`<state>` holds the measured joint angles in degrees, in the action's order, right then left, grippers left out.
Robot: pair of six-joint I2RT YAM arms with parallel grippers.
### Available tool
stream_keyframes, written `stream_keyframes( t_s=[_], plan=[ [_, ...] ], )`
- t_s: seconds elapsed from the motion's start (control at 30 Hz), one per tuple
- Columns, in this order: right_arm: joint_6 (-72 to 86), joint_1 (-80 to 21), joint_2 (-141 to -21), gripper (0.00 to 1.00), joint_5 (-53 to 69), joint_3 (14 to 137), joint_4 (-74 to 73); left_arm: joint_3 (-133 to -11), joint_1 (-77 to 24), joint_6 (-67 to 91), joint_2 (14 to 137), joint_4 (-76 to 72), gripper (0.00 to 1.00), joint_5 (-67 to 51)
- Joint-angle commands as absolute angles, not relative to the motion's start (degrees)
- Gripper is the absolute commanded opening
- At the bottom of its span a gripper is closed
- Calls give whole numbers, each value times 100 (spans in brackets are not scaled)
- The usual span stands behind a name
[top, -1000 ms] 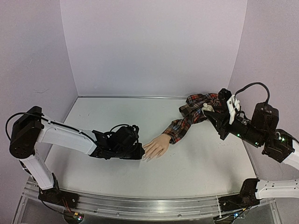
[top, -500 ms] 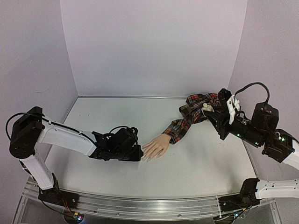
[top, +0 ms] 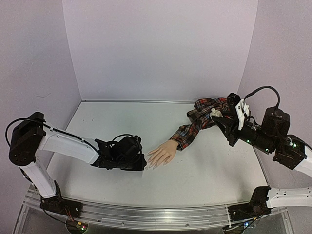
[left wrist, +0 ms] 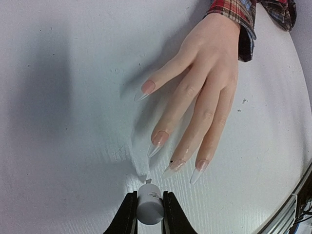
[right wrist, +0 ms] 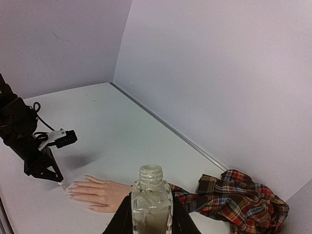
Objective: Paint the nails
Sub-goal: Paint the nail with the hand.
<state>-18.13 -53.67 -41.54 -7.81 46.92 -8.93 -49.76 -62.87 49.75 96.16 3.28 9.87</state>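
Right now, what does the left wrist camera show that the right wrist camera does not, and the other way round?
Only the left wrist view shows the nails close up, long, pointed and pale, one with a small dark mark beside it, and the white cap pinched in the left gripper just short of them. Only the right wrist view shows the open clear bottle held in the right gripper, the walls and the left arm from outside. Both show the mannequin hand lying flat on the table and its red plaid sleeve.
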Motion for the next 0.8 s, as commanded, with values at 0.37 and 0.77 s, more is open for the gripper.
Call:
stream_keyframes(
  t_s=[0.37, 0.77],
  plan=[
    [-1793, -5387, -4088, 0, -745, 4843, -791, -5580, -6449, 4663, 9369, 457, 0, 1228],
    [-1793, -5385, -4062, 0, -756, 4834, -791, -5532, -6307, 4606, 9642, 93, 0, 1010]
  ],
)
